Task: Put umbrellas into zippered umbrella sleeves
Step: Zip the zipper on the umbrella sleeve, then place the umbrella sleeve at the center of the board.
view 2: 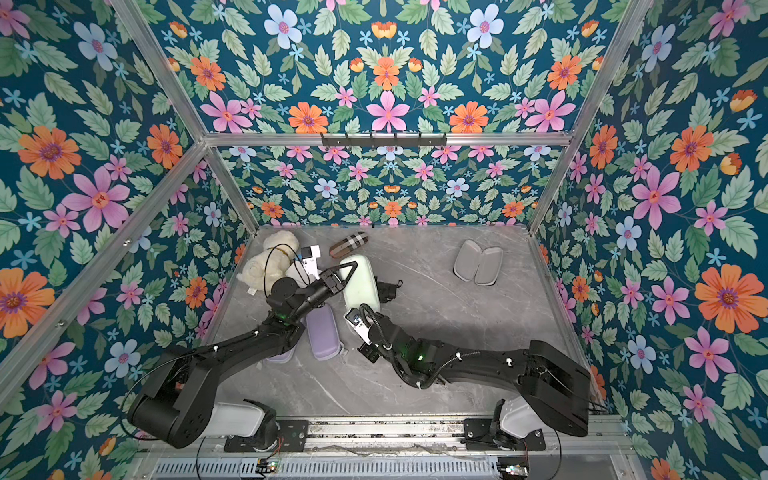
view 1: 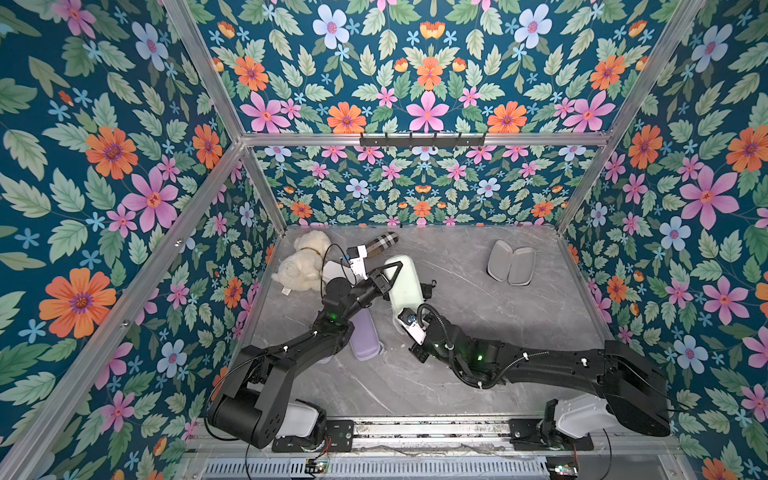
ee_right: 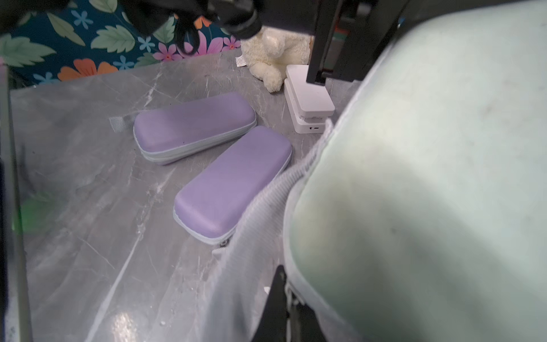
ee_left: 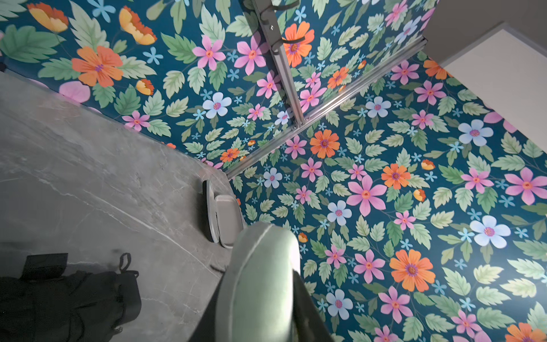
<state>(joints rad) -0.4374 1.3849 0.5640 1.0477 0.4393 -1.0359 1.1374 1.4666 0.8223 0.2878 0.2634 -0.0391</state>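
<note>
A mint green sleeve (view 1: pixel 404 291) is held up lengthwise over mid-table in both top views. My left gripper (view 1: pixel 394 270) is shut on its far end, and the case fills the gap between the fingers (ee_left: pixel 306 299). My right gripper (ee_right: pixel 281 299) is shut at the near end on the sleeve's grey zipper edge (ee_right: pixel 275 189). Two closed lavender sleeves (ee_right: pixel 195 127) (ee_right: pixel 233 180) lie side by side under my left arm. A black umbrella (view 1: pixel 428 289) with a strap sits just right of the mint sleeve. An open sleeve with grey lining (view 1: pixel 511 262) lies at the back right.
A cream plush toy (view 1: pixel 303 262) and a white rectangular box (ee_right: pixel 307 97) sit at the back left. A tan plaid capsule (view 1: pixel 380 243) lies behind my left gripper. Floral walls close in the grey marble table (view 1: pixel 478 374) on three sides.
</note>
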